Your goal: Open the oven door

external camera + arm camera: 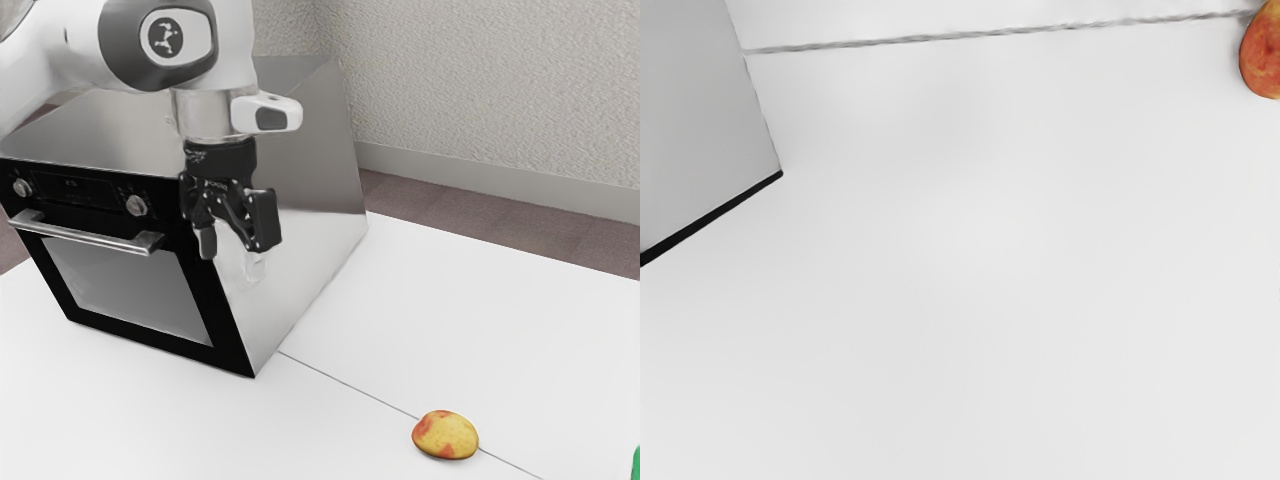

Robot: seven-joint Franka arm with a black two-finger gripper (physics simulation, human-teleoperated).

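Observation:
My gripper (232,252) points down with its two fingers spread apart and nothing between them. In the exterior view it appears in front of the oven's steel side wall, to the right of the door. The oven door (130,285) is shut, a dark glass panel in a black frame. A silver bar handle (90,235) runs across its top, apart from the gripper. In the wrist view, the oven's grey body (695,110) ends in a thin black front edge (715,217).
A red and yellow fruit (445,435) lies on the white table (480,330); the same fruit (1264,55) appears in the wrist view. Part of a green object (636,465) is at the exterior view's lower right edge. Two knobs flank the control panel (75,190) above the handle.

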